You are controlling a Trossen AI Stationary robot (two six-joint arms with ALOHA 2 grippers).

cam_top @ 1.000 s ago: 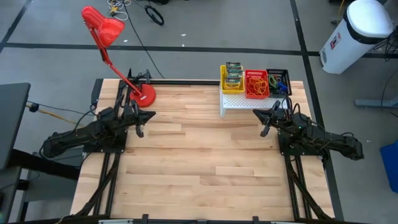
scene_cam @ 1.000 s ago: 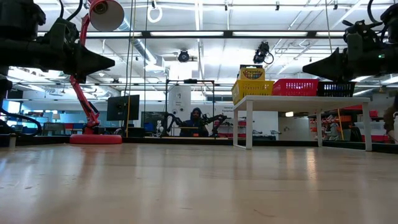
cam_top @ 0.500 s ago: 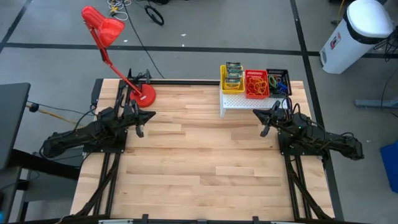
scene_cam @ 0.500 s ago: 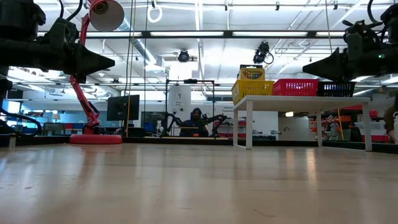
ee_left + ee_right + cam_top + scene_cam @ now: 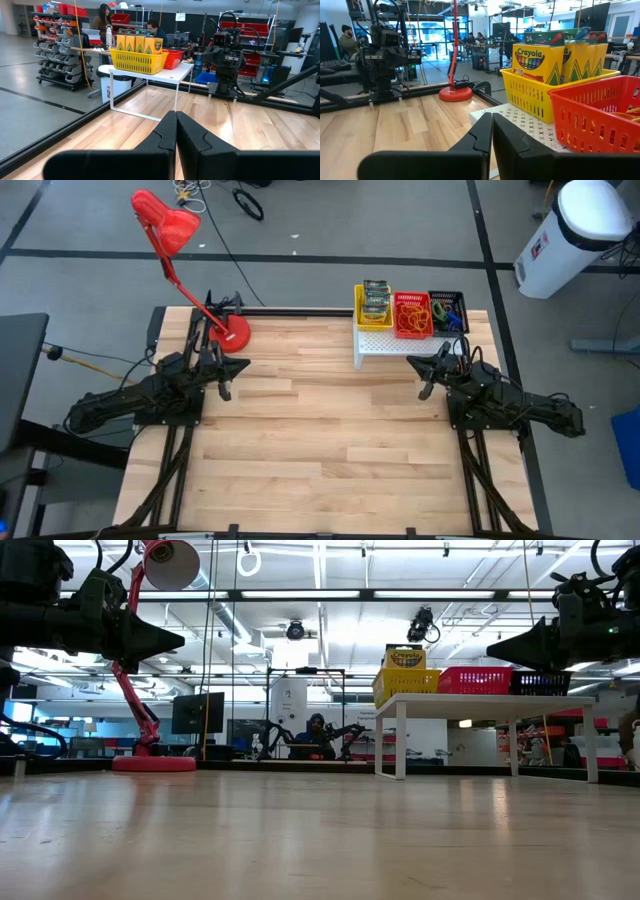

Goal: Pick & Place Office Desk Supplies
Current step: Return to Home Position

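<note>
Wooden bench | crayon boxes in yellow basket, rubber bands in red basket, black basket beside, all on white riser at far edge | left jaws, right jaws closed, empty, aloft | at rest: both arms still, right arm clear of riser

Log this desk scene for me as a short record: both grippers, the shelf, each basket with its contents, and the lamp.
left gripper: shut, empty, above the left side of the table
right gripper: shut, empty, above the table near the white shelf
white shelf: far right of the table, three baskets in a row on it
yellow basket: crayon boxes
red basket: rubber bands
black basket: mixed-colour small items
red desk lamp: base on the table, far left
</note>
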